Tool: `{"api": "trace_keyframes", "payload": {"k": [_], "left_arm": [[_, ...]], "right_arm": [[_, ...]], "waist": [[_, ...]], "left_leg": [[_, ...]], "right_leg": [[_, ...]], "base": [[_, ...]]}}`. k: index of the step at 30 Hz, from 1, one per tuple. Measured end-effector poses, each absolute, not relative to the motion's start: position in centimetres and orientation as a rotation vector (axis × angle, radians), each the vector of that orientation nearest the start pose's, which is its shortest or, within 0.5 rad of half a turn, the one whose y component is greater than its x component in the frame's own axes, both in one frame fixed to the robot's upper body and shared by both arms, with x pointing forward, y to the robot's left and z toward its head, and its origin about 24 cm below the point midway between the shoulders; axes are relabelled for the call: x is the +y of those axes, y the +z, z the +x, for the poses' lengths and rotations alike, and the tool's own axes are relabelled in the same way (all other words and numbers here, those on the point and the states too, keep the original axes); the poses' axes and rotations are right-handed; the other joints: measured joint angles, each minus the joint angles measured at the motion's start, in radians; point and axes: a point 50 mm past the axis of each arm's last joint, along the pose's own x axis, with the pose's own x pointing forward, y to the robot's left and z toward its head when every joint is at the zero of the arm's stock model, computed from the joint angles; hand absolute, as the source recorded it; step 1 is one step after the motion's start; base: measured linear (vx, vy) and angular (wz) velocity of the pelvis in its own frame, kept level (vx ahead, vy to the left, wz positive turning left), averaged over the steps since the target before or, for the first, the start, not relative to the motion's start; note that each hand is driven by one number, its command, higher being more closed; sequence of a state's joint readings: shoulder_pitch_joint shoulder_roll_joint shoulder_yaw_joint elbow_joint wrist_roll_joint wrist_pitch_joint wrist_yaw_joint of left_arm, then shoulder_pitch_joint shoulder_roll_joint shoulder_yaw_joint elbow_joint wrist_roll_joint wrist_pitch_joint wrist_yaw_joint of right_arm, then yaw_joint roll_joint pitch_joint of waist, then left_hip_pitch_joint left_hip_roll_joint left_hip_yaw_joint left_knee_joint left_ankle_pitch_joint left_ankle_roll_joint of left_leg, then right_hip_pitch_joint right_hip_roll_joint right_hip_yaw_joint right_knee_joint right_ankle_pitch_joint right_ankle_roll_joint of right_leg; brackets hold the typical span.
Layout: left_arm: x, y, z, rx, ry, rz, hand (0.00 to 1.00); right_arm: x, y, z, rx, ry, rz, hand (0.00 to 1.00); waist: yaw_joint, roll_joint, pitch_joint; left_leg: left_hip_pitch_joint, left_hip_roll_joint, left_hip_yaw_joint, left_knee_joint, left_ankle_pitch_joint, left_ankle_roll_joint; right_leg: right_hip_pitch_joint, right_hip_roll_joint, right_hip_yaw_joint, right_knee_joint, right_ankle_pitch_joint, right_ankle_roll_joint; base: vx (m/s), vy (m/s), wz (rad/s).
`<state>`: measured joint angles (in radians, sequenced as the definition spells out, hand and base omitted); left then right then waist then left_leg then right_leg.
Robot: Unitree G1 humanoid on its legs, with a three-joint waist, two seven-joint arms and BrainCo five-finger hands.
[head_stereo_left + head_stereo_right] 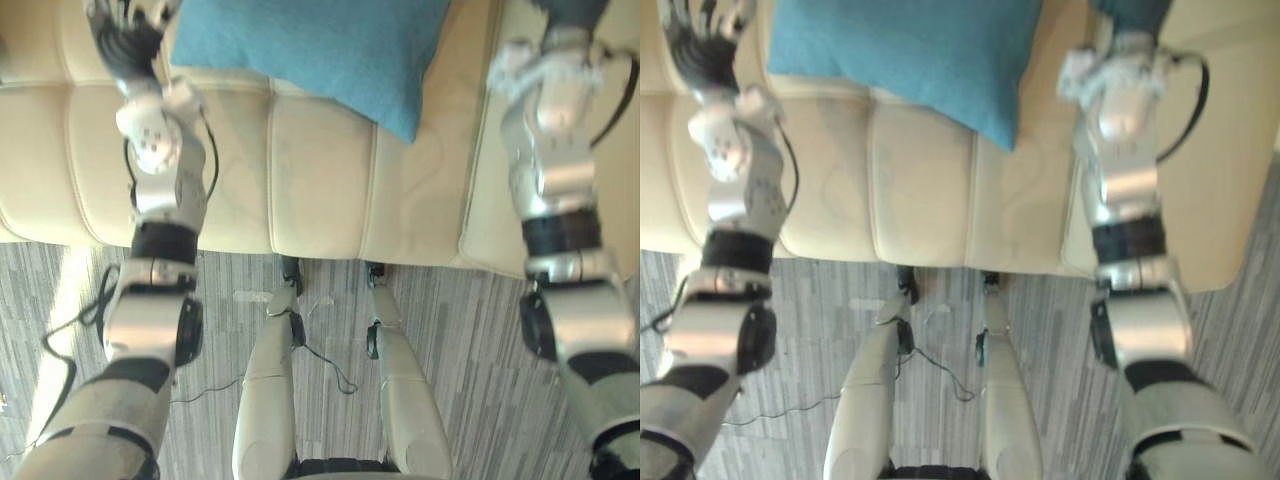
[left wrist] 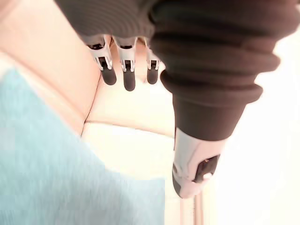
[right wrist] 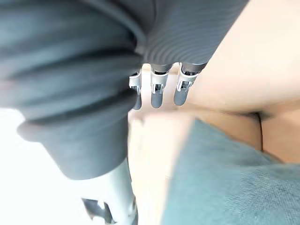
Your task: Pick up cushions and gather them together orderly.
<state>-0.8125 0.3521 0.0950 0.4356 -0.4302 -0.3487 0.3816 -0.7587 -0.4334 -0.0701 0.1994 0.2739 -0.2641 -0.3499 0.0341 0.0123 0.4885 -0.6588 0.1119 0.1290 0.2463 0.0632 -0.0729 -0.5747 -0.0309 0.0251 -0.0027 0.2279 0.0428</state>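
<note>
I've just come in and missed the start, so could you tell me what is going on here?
The robot faces a cream sofa with a blue cushion lying on the seat. Its left hand and right hand reach over the sofa on either side of the cushion, both open and holding nothing. The cushion is not yet picked up.

the blue cushion (image 1: 310,50) and cream sofa (image 1: 310,180) run off the top edge.
</note>
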Motion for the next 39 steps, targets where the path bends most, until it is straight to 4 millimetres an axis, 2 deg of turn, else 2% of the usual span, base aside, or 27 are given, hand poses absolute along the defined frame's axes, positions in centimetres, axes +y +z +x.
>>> {"api": "trace_keyframes", "payload": {"k": [1,2,3,4,6,8,10,11,12,13,15,16,17,18,20,24,27,31,33,35,36,37,38,39], "left_arm": [[22.0,23.0,35.4,-0.695,0.365,-0.287,0.0],[21.7,20.0,34.6,-0.637,0.355,-0.262,0.0],[21.4,18.5,34.3,-0.598,0.347,-0.245,0.0],[20.5,12.2,32.6,-0.417,0.33,-0.213,0.0],[19.8,9.3,31.5,-0.324,0.306,-0.196,0.0],[18.3,4.0,28.9,-0.134,0.233,-0.138,0.0],[18.1,0.1,26.7,0.022,0.218,-0.103,0.0],[18.1,-0.8,26.1,0.059,0.216,-0.097,0.0],[18.4,-3.0,24.7,0.158,0.225,-0.08,0.0],[18.4,-3.7,24.2,0.193,0.227,-0.073,0.0],[18.8,-7.4,21.2,0.373,0.258,-0.057,0.0],[18.9,-7.9,20.7,0.4,0.268,-0.056,0.0],[19.3,-9.5,19.1,0.492,0.293,-0.047,0.0],[19.5,-10.0,18.6,0.517,0.299,-0.047,0.0],[19.8,-11.9,16.1,0.646,0.305,-0.023,0.0],[19.7,-13.2,14.3,0.741,0.301,-0.017,0.0],[19.3,-13.5,14.0,0.762,0.292,-0.016,0.0],[19.1,-13.8,13.6,0.78,0.299,-0.029,0.0],[18.8,-13.7,13.8,0.778,0.278,-0.018,0.0],[18.4,-13.3,15.2,0.744,0.256,-0.016,0.0],[18.3,-13.2,15.5,0.737,0.257,-0.019,0.0],[18.3,-12.9,16.0,0.717,0.257,-0.022,0.0],[18.3,-12.8,16.2,0.711,0.257,-0.022,0.0],[18.4,-12.4,16.6,0.685,0.26,-0.024,0.0]], "right_arm": [[-21.6,25.6,32.8,-0.821,-0.292,0.049,0.0],[-21.8,21.7,32.1,-0.722,-0.297,0.061,0.0],[-21.7,19.9,31.7,-0.671,-0.294,0.058,0.0],[-20.8,13.4,30.2,-0.472,-0.28,0.079,0.0],[-20.3,10.6,29.1,-0.381,-0.269,0.091,0.0],[-19.8,5.4,26.5,-0.198,-0.264,0.097,0.0],[-19.6,1.1,24.3,-0.025,-0.267,0.114,0.0],[-19.6,0.1,23.8,0.016,-0.266,0.116,0.0],[-19.5,-2.1,22.6,0.113,-0.272,0.123,0.0],[-19.5,-2.9,22.1,0.148,-0.275,0.125,0.0],[-19.4,-6.6,19.4,0.33,-0.304,0.142,0.0],[-19.5,-7.2,19.0,0.357,-0.311,0.145,0.0],[-19.5,-8.9,17.6,0.45,-0.338,0.159,0.0],[-19.5,-9.3,17.1,0.474,-0.345,0.163,0.0],[-19.4,-11.2,15.1,0.593,-0.374,0.183,0.0],[-19.3,-13.0,12.7,0.72,-0.392,0.191,0.0],[-19.6,-13.6,12.0,0.758,-0.414,0.199,0.0],[-19.1,-13.8,12.2,0.775,-0.393,0.202,0.0],[-18.4,-13.5,13.4,0.76,-0.347,0.191,0.0],[-17.8,-13.1,14.8,0.734,-0.313,0.186,0.0],[-17.7,-13.0,15.2,0.726,-0.307,0.186,0.0],[-17.0,-12.5,16.3,0.699,-0.289,0.199,0.0],[-16.9,-12.5,16.4,0.693,-0.288,0.203,0.0],[-16.8,-12.6,16.1,0.7,-0.289,0.209,0.0]], "waist": [[0.0,0.0,0.0],[0.001,-0.003,-0.002],[0.004,-0.007,-0.004],[0.009,-0.024,-0.063],[0.009,-0.033,-0.089],[0.012,-0.043,-0.11],[0.014,-0.057,-0.175],[0.015,-0.059,-0.192],[0.015,-0.06,-0.231],[0.015,-0.061,-0.244],[0.015,-0.059,-0.318],[0.015,-0.058,-0.327],[0.015,-0.057,-0.353],[0.015,-0.058,-0.359],[0.015,-0.057,-0.402],[0.015,-0.053,-0.434],[0.015,-0.051,-0.435],[0.015,-0.056,-0.436],[0.02,-0.059,-0.431],[0.023,-0.051,-0.425],[0.025,-0.046,-0.423],[0.029,-0.044,-0.41],[0.022,-0.045,-0.409],[0.023,-0.069,-0.412]], "left_leg": [[0.015,0.001,-0.004,0.0,-0.003,-0.001],[0.056,0.003,-0.009,0.0,-0.013,-0.003],[0.076,0.004,-0.009,0.0,-0.019,-0.005],[0.108,0.005,-0.008,0.001,-0.052,0.003],[0.127,0.005,-0.008,0.0,-0.058,0.004],[0.209,0.002,-0.01,0.001,-0.074,0.0],[0.258,0.001,-0.009,-0.002,-0.1,0.007],[0.273,0.001,-0.008,-0.002,-0.104,0.006],[0.307,0.0,-0.006,-0.003,-0.111,-0.002],[0.321,0.0,-0.004,-0.007,-0.114,-0.001],[0.397,-0.009,0.002,-0.046,-0.127,0.001],[0.41,-0.011,0.003,-0.054,-0.127,0.001],[0.456,-0.016,0.007,-0.08,-0.127,0.001],[0.47,-0.017,0.01,-0.088,-0.127,0.0],[0.531,-0.019,0.024,-0.133,-0.124,-0.004],[0.605,-0.026,0.023,-0.189,-0.106,-0.014],[0.64,-0.034,0.026,-0.219,-0.098,-0.014],[0.644,-0.039,0.041,-0.231,-0.091,-0.011],[0.621,-0.034,0.065,-0.212,-0.094,-0.009],[0.547,-0.002,0.092,-0.124,-0.106,0.001],[0.538,0.012,0.099,-0.113,-0.105,0.005],[0.53,0.034,0.125,-0.093,-0.111,0.014],[0.526,0.033,0.125,-0.088,-0.112,0.015],[0.519,0.027,0.117,-0.068,-0.111,0.015]], "right_leg": [[0.015,0.001,-0.008,0.008,-0.011,0.001],[0.053,0.003,-0.02,0.025,-0.032,-0.005],[0.07,0.004,-0.021,0.033,-0.044,-0.007],[0.094,0.005,-0.022,0.053,-0.083,-0.002],[0.112,0.003,-0.026,0.057,-0.089,-0.01],[0.189,-0.003,-0.043,0.083,-0.127,-0.012],[0.232,-0.006,-0.047,0.1,-0.158,-0.012],[0.244,-0.006,-0.048,0.103,-0.165,-0.012],[0.278,-0.01,-0.053,0.106,-0.182,-0.011],[0.29,-0.011,-0.054,0.106,-0.188,-0.01],[0.345,-0.021,-0.061,0.115,-0.22,-0.008],[0.354,-0.023,-0.062,0.117,-0.225,-0.008],[0.387,-0.027,-0.064,0.12,-0.241,-0.01],[0.395,-0.028,-0.065,0.119,-0.243,-0.008],[0.434,-0.032,-0.066,0.108,-0.255,-0.008],[0.496,-0.035,-0.073,0.078,-0.255,-0.001],[0.522,-0.039,-0.071,0.063,-0.252,0.005],[0.516,-0.043,-0.059,0.058,-0.245,0.014],[0.479,-0.041,-0.048,0.084,-0.235,0.029],[0.397,-0.028,-0.063,0.156,-0.186,0.08],[0.391,-0.022,-0.065,0.164,-0.182,0.083],[0.336,-0.04,-0.112,0.408,-0.28,0.029],[0.325,-0.06,-0.128,0.512,-0.326,0.018],[0.331,-0.106,-0.137,0.737,-0.391,0.044]], "base": [[0.07,-0.098,0.22],[0.07,-0.078,0.16],[0.11,-0.093,0.12],[0.1,-0.067,0.04],[0.11,-0.049,0.07],[0.12,-0.027,0.17],[0.1,-0.005,0.11],[0.13,-0.002,0.08],[0.09,0.0,0.05],[0.12,0.005,0.05],[0.11,0.009,0.05],[0.13,0.014,0.07],[0.1,0.011,0.02],[0.1,0.013,-0.05],[0.1,0.006,-0.1],[0.1,0.003,0.02],[0.08,0.017,-0.01],[0.03,0.027,-0.11],[-0.04,0.017,-0.33],[-0.11,0.01,-0.23],[-0.18,0.006,-0.16],[-0.18,-0.003,0.03],[-0.2,-0.05,0.4],[-0.1,-0.071,0.51]]}}
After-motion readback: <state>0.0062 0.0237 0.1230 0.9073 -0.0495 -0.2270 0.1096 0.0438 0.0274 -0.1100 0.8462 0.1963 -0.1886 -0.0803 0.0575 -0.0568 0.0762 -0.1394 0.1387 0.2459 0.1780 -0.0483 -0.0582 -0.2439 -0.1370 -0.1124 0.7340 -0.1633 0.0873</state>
